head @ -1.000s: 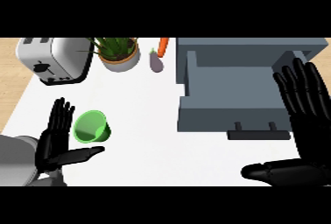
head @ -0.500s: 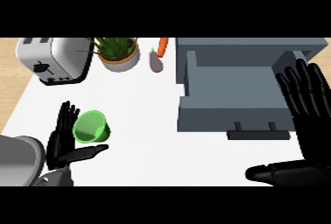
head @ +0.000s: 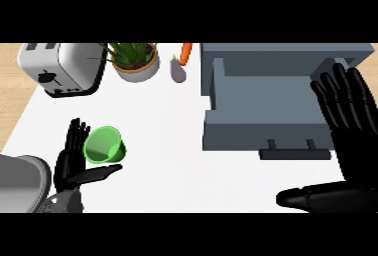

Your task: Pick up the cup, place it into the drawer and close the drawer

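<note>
Cup is seen standing upright right beside the left robot hand, fingers spread apart, with the right robot hand also splayed, over the drawer.

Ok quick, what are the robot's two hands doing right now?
Left hand: open, fingers straight, right beside the green cup, not holding it.
Right hand: open, fingers spread, holding nothing, by the drawer.

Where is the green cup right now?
In the head view, the green cup stands upright at the counter's left, right beside the open left hand, well left of the grey drawer.
</note>
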Robot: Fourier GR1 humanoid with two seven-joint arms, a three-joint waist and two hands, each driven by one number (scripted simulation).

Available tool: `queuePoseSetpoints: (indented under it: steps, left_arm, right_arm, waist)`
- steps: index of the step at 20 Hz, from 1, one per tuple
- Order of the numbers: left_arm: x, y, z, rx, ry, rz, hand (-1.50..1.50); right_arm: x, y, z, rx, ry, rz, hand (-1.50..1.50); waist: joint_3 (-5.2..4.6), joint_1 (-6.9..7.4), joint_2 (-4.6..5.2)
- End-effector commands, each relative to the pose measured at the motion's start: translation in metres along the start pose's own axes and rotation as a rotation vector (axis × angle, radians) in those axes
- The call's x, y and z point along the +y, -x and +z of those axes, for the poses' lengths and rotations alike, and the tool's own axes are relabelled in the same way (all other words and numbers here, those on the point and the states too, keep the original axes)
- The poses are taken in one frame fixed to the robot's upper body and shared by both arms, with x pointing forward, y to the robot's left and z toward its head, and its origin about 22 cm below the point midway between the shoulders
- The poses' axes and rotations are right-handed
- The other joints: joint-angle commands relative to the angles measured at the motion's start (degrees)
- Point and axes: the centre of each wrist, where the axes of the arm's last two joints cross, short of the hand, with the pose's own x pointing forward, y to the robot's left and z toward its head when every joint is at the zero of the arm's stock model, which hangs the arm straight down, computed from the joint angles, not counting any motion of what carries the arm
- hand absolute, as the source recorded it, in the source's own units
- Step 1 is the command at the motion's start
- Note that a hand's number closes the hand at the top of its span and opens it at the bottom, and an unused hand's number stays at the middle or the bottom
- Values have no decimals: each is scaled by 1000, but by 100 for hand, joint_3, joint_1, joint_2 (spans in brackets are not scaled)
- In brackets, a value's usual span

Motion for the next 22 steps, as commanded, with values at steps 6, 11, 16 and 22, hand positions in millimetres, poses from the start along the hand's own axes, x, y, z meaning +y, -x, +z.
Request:
queuePoseSetpoints:
  steps: [6, 11, 16, 22]
  left_arm:
    - [21, 19, 2, -10, 27, 30, -150]
    - [9, 25, -7, -2, 17, 59, -150]
    - [8, 19, -12, -10, 31, 96, -150]
    - [-7, 35, -5, -4, 54, 176, -150]
  right_arm:
    - [1, -3, 3, 7, -5, 0, -150]
    - [-1, -17, 3, 3, 1, -16, -150]
    - [-1, -5, -2, 9, -5, -15, -150]
    - [-8, -12, 4, -17, -10, -8, -150]
  waist:
    - [-1, -17, 5]
    - [-3, -32, 9]
    - [0, -6, 3]
    - [-6, -61, 23]
